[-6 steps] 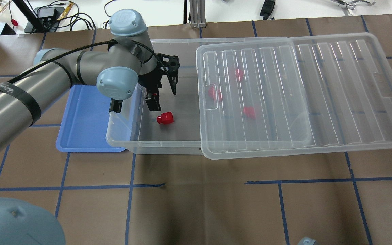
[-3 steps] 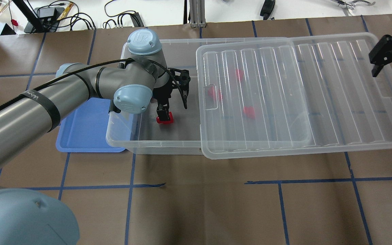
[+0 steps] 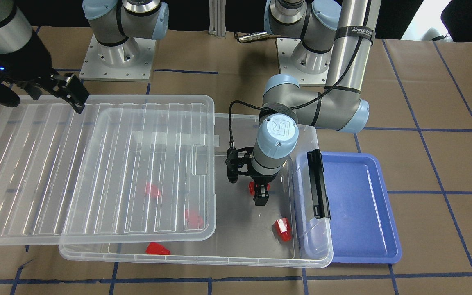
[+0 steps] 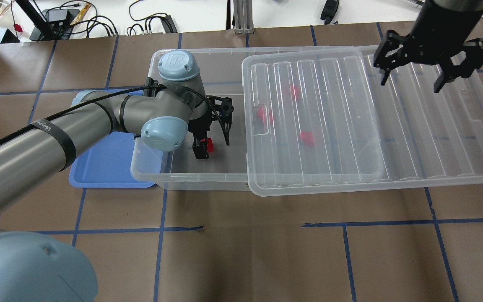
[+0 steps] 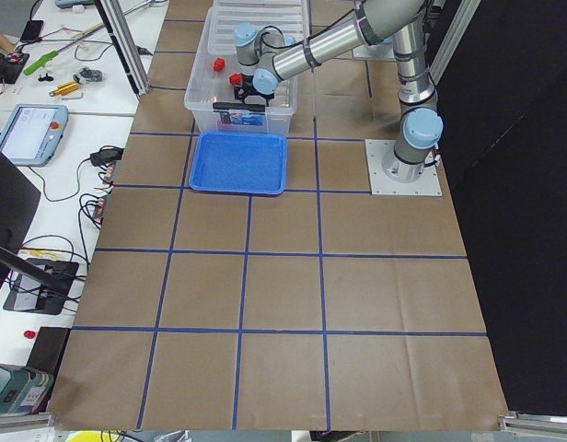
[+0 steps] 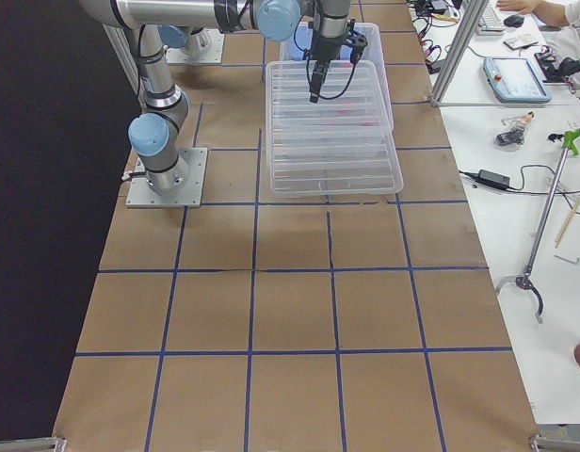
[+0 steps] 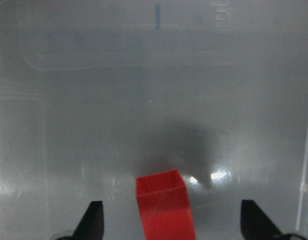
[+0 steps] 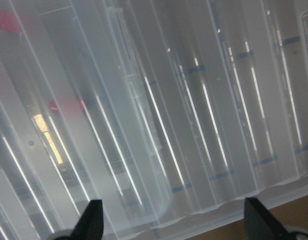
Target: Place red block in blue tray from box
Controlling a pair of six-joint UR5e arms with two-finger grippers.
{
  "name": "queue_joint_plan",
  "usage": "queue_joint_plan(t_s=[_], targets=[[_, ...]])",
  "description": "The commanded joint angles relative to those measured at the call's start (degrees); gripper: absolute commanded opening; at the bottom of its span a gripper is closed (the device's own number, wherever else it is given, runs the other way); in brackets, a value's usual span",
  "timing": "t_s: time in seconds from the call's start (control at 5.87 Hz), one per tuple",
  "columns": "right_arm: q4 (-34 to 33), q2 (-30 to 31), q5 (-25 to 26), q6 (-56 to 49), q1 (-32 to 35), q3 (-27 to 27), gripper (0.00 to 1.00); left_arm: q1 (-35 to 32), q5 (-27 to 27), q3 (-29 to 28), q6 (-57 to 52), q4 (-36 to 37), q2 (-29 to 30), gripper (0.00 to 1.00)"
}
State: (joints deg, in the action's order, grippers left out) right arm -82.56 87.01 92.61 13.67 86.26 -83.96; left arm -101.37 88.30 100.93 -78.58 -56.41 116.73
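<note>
Your left pincer [image 7: 171, 222] has dropped lower, fingers apart astride red block [image 4: 209, 144] on box [image 4: 191, 182] floor, uncovered left end. Right pincer [image 4: 410, 85] now over lid [image 4: 350, 126], far right, fingers apart.

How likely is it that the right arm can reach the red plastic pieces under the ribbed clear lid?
Probably not. The ribbed clear lid lies over those red plastic pieces, and the right gripper hovers open above it.
</note>
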Motion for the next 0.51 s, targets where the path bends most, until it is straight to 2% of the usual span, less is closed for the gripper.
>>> queue_joint_plan(t_s=[0.0,0.17,0.34], targets=[[-0.2,-0.4,-0.8,2.0,2.0,0.1,1.00,0.0,-0.1,0.2,-0.5,0.0,0.1,0.59],[-0.2,-0.4,-0.9,1.9,2.0,0.1,1.00,0.0,0.1,0.4,-0.3,-0.2,0.1,0.26],[-0.1,-0.5,-0.9,1.9,2.0,0.1,1.00,0.0,0.2,0.8,-0.2,-0.2,0.1,0.15]])
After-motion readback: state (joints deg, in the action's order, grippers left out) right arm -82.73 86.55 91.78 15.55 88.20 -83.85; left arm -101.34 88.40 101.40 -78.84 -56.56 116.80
